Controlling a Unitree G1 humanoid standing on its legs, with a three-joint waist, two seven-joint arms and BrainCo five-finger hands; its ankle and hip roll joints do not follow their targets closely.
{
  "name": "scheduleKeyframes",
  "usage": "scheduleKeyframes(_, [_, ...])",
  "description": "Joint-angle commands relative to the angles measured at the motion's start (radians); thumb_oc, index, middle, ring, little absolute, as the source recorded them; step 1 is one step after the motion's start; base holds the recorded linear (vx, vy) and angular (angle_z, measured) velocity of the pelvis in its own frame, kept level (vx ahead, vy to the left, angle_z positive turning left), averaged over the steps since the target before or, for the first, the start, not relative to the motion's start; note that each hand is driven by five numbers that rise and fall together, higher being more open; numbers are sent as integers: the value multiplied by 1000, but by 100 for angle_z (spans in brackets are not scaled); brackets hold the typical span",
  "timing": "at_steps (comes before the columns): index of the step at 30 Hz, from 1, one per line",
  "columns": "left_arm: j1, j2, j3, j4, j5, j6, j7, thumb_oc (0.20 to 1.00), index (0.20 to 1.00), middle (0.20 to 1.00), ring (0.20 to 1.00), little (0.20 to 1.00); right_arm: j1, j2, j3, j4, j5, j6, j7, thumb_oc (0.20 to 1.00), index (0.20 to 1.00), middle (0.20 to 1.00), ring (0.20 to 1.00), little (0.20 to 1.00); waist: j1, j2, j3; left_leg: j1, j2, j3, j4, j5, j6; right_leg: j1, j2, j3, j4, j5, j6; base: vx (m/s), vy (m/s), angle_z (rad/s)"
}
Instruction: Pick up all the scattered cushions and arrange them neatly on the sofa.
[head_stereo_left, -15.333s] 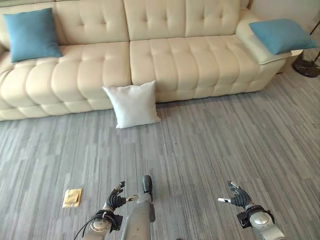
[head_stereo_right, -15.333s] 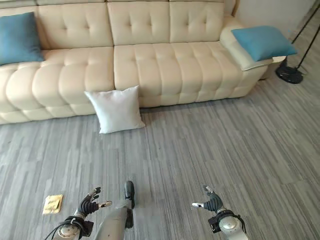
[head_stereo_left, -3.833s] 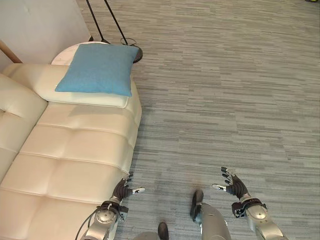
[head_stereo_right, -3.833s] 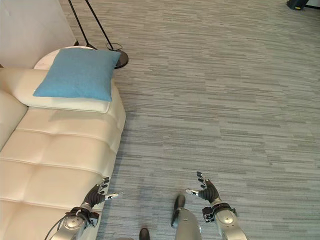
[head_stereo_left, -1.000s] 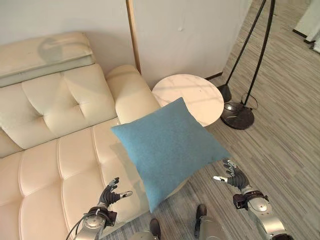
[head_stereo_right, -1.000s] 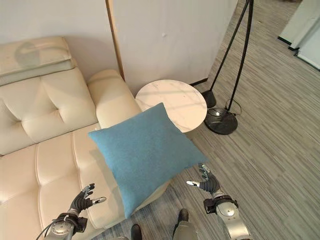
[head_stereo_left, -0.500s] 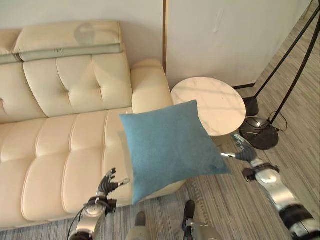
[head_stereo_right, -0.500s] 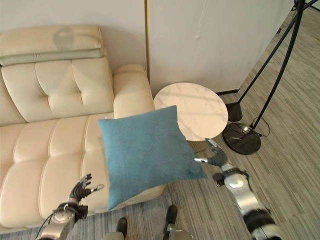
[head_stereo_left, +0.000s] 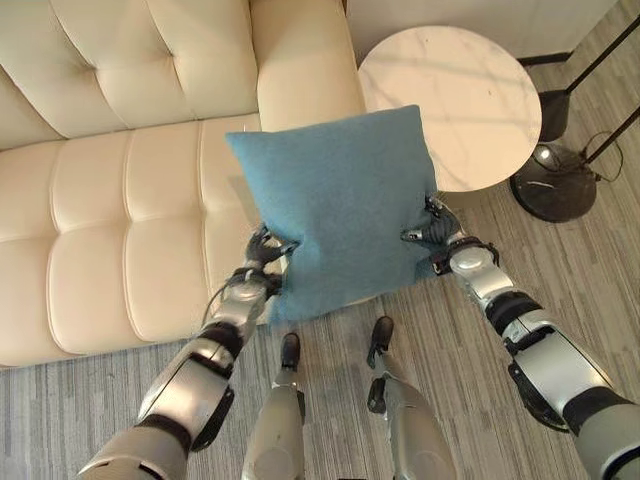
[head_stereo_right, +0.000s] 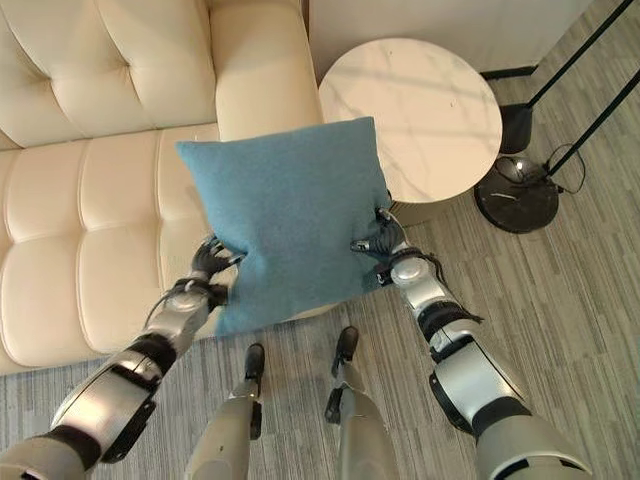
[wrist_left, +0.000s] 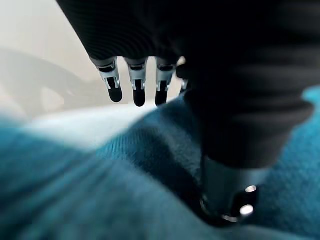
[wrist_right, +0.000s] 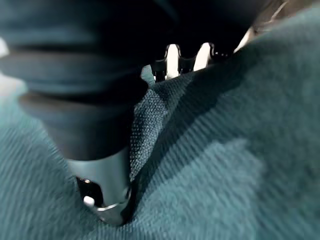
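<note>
Both hands, apart from the cushion 0.5 s ago, now close on its lower edges.

The cream sofa (head_stereo_left: 120, 200) lies at the left, the round side table (head_stereo_left: 470, 90) behind; the blue cushion (head_stereo_left: 340, 205) still rests between them, on the sofa's armrest end. The left hand (head_stereo_left: 262, 250) and right hand (head_stereo_left: 432, 228) are still spread, just closing on its fabric. The pick-up is only starting; next it likely needs carrying leftward and setting against the backrest.

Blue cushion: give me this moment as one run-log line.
blue cushion: being gripped on both edges, on sofa arm end | left hand: closing | right hand: closing | round side table: beside
</note>
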Motion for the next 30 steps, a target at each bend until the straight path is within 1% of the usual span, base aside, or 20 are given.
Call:
scheduleKeyframes(1, [4, -49, -61, -221, 6, -95, 5, 200, 200, 200, 200, 200, 29, 89, 65, -250, 44, -91, 25, 200, 200, 200, 200, 200, 3, -2, -33, 0, -2, 15, -5, -11, -22, 63, -62, 54, 118, -201, 106, 0, 0, 0])
scheduleKeyframes(2, [22, -51, -63, -259, -4, -100, 5, 200, 200, 200, 200, 200, 53, 87, 66, -292, 45, -97, 28, 200, 200, 200, 200, 200, 1, -4, -35, 5, -1, 17, -8, -13, -23, 67, -62, 55, 114, -201, 107, 0, 0, 0])
scheduleKeyframes(3, [22, -51, -63, -259, -4, -100, 6, 200, 200, 200, 200, 200, 53, 87, 66, -292, 45, -97, 28, 200, 200, 200, 200, 200, -1, -4, -38, 1, -2, 16, -9, -10, -22, 64, -63, 54, 112, -198, 107, 0, 0, 0])
scheduleKeyframes(4, [39, -50, -62, -296, -8, -108, 8, 200, 200, 200, 200, 200, 80, 90, 67, -342, 48, -105, 34, 200, 200, 200, 200, 200, -3, -5, -39, 9, -1, 21, -11, -16, -22, 70, -63, 57, 111, -200, 108, 27, 56, 4])
scheduleKeyframes(5, [94, -34, -50, -407, 11, -115, 21, 200, 200, 200, 200, 200, 179, 89, 42, -484, 53, -130, 46, 200, 200, 200, 200, 200, -16, -10, -53, 33, 0, 35, -17, -26, -17, 83, -63, 68, 103, -197, 111, 38, 77, 2])
scheduleKeyframes(6, [120, -24, -40, -448, 24, -120, 25, 200, 200, 200, 200, 200, 217, 89, 24, -532, 62, -141, 51, 200, 200, 200, 200, 200, -20, -11, -59, 43, 0, 41, -17, -30, -14, 90, -64, 71, 103, -196, 112, 31, 68, -2])
scheduleKeyframes(7, [120, -24, -40, -449, 24, -119, 25, 200, 200, 200, 200, 200, 217, 89, 24, -533, 62, -141, 51, 200, 200, 200, 200, 200, -21, -12, -62, 41, -1, 40, -18, -28, -13, 88, -65, 71, 101, -194, 112, 22, 44, -11])
scheduleKeyframes(9, [178, -13, -21, -529, 32, -121, 21, 200, 200, 200, 200, 200, 301, 82, 0, -632, 64, -156, 69, 200, 200, 200, 200, 200, -29, -13, -76, 63, -3, 49, -19, -41, -7, 108, -67, 74, 99, -197, 114, 37, 55, -17])
scheduleKeyframes(12, [274, 8, 8, -653, 63, -128, 12, 200, 200, 200, 200, 200, 418, 64, -36, -782, 64, -180, 101, 200, 200, 200, 200, 200, -45, -14, -105, 93, -12, 60, -14, -61, 7, 134, -71, 81, 96, -193, 119, 51, 97, -6])
scheduleKeyframes(15, [373, 55, 34, -799, 128, -129, -1, 200, 200, 200, 200, 200, 537, 36, -68, -943, 68, -197, 146, 200, 200, 200, 200, 200, -63, -16, -135, 133, -25, 77, -1, -91, 26, 164, -71, 100, 92, -188, 128, 62, 165, -14])
scheduleKeyframes(16, [435, 82, 56, -875, 168, -134, -5, 200, 200, 200, 200, 200, 613, 26, -80, -1042, 88, -210, 182, 200, 200, 200, 200, 200, -74, -18, -145, 159, -34, 94, 5, -108, 40, 178, -68, 121, 90, -178, 138, 45, 164, -30])
scheduleKeyframes(19, [461, 98, 66, -916, 194, -134, -3, 200, 200, 200, 200, 200, 651, 19, -89, -1091, 100, -214, 198, 200, 200, 200, 200, 200, -76, -17, -153, 175, -39, 104, -1, -108, 45, 180, -67, 134, 87, -166, 146, -13, 145, -43])
scheduleKeyframes(20, [518, 122, 92, -989, 223, -140, -7, 200, 200, 200, 200, 200, 710, 15, -102, -1165, 118, -221, 228, 200, 200, 200, 200, 200, -84, -16, -166, 197, -49, 120, -25, -106, 58, 173, -70, 156, 85, -127, 167, -59, 158, -37])
scheduleKeyframes(22, [561, 143, 110, -1050, 226, -150, -18, 200, 200, 200, 200, 200, 756, 17, -111, -1216, 155, -228, 252, 200, 200, 200, 200, 200, -88, -10, -172, 209, -47, 131, -51, -94, 63, 167, -73, 167, 92, -106, 180, -104, 134, -30])
scheduleKeyframes(24, [578, 162, 118, -1089, 222, -154, -33, 200, 200, 200, 200, 200, 779, 21, -118, -1251, 200, -234, 274, 200, 200, 200, 200, 200, -86, -2, -170, 203, -39, 127, -56, -74, 64, 174, -56, 175, 143, -144, 175, -159, 61, -50])
scheduleKeyframes(26, [586, 166, 120, -1104, 211, -159, -41, 200, 200, 200, 200, 200, 783, 9, -133, -1269, 200, -242, 272, 200, 200, 200, 200, 200, -80, 8, -173, 183, -35, 114, -40, -59, 66, 198, -9, 205, 232, -210, 155, -161, 21, 1])
scheduleKeyframes(27, [590, 168, 116, -1108, 203, -158, -50, 200, 200, 200, 200, 200, 779, 3, -136, -1279, 189, -247, 273, 200, 200, 200, 200, 200, -72, 11, -181, 173, -32, 101, -30, -50, 64, 224, 23, 217, 275, -260, 140, -131, -34, 35])
scheduleKeyframes(29, [605, 170, 113, -1105, 190, -156, -64, 200, 200, 200, 200, 200, 768, -9, -141, -1278, 169, -250, 262, 200, 200, 200, 200, 200, -57, 15, -204, 158, -33, 81, -20, -39, 57, 268, 63, 218, 308, -319, 114, -112, -78, 39])
scheduleKeyframes(30, [604, 168, 111, -1093, 189, -153, -65, 200, 200, 200, 200, 200, 759, -9, -141, -1267, 158, -250, 255, 200, 200, 200, 200, 200, -46, 14, -214, 146, -36, 71, -14, -30, 53, 291, 85, 223, 312, -337, 106, -83, -71, 45])
